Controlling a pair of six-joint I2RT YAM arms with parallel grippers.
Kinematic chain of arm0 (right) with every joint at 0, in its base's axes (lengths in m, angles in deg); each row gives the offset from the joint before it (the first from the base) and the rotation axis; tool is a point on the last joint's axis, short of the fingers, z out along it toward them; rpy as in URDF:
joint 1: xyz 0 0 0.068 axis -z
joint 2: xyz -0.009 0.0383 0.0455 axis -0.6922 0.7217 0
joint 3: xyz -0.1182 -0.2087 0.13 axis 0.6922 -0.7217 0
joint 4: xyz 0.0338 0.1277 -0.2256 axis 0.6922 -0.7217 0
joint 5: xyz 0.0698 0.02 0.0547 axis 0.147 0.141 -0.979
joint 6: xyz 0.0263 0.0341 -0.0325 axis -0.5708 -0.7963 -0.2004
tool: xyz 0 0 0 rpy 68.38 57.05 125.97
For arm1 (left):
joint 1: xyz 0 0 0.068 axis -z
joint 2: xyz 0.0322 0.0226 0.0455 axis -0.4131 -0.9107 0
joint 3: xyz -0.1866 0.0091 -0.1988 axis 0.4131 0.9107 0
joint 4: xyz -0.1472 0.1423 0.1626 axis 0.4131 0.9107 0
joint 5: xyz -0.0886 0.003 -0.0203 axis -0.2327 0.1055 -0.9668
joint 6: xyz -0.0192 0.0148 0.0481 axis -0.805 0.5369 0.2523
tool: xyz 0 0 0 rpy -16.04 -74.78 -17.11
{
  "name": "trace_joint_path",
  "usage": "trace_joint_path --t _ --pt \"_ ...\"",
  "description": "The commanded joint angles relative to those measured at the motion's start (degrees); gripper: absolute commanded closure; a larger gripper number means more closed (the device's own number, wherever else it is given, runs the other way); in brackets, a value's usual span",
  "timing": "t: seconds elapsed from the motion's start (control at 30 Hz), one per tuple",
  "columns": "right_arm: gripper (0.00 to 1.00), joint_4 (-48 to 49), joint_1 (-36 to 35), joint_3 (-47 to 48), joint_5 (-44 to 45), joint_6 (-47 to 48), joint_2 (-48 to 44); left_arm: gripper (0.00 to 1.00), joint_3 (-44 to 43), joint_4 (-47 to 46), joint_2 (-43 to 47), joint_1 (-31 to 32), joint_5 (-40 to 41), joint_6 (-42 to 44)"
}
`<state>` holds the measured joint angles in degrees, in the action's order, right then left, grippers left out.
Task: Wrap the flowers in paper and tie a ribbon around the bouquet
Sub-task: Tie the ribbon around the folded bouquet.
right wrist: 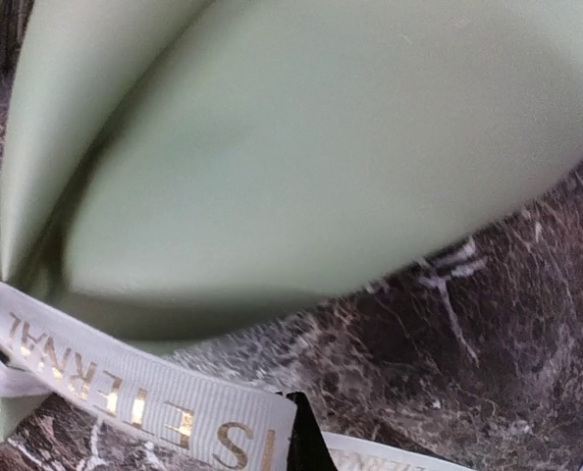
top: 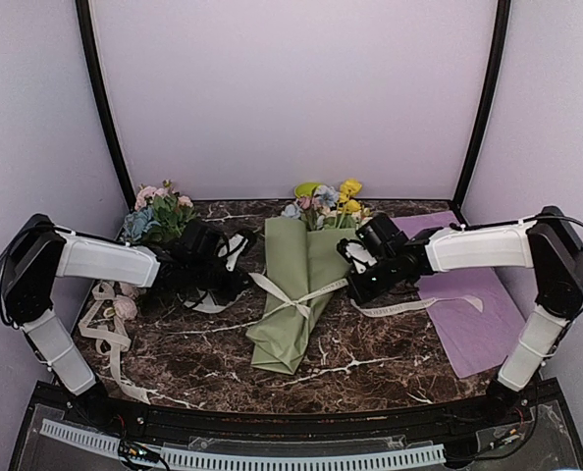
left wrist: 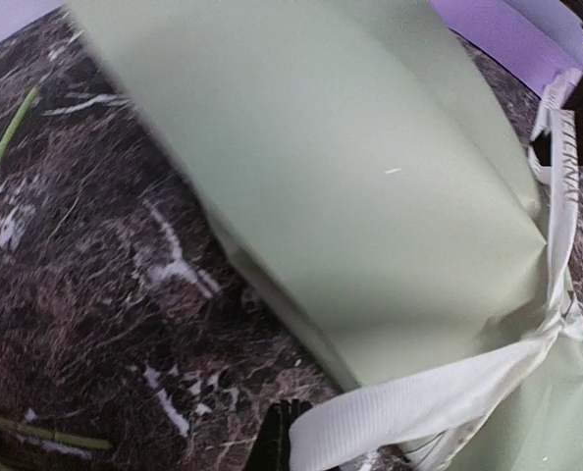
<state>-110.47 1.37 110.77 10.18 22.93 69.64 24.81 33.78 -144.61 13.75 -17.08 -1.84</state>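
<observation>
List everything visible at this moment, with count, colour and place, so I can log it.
bouquet: one, sage-green paper cone with yellow, blue and pink blooms at its far end, table centre
ribbon: one, cream-white with gold lettering, knotted round the bouquet, one end in each hand
loose flower cluster: one, pink and blue with leaves, back left
purple sheet: one, lying flat, right side
spare ribbon: one tangle, cream, front left
table: one, dark brown marble
left hand: black, shut on the ribbon, left of the bouquet
right hand: black, shut on the ribbon, right of the bouquet
</observation>
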Motion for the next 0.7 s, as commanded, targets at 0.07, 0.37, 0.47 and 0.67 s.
trace_joint_path --t 0.07,0.37,0.47,0.67 --pt "1.00 6.04 18.00 -22.68 -8.33 -12.89 -15.15 1.00 14.88 -11.23 4.09 -9.81 0.88 -26.38" --pt "1.00 6.38 30.91 -32.04 -9.13 -13.34 -22.67 1.00 22.32 -14.33 4.56 -10.08 1.54 -31.56" --pt "1.00 5.64 32.00 -31.36 -9.39 -12.61 -22.94 1.00 21.15 -12.70 5.28 -10.05 1.93 -29.65" --pt "1.00 4.13 31.94 -28.59 -12.04 -9.81 -23.41 1.00 19.17 -11.91 7.03 -5.48 -0.50 -19.71"
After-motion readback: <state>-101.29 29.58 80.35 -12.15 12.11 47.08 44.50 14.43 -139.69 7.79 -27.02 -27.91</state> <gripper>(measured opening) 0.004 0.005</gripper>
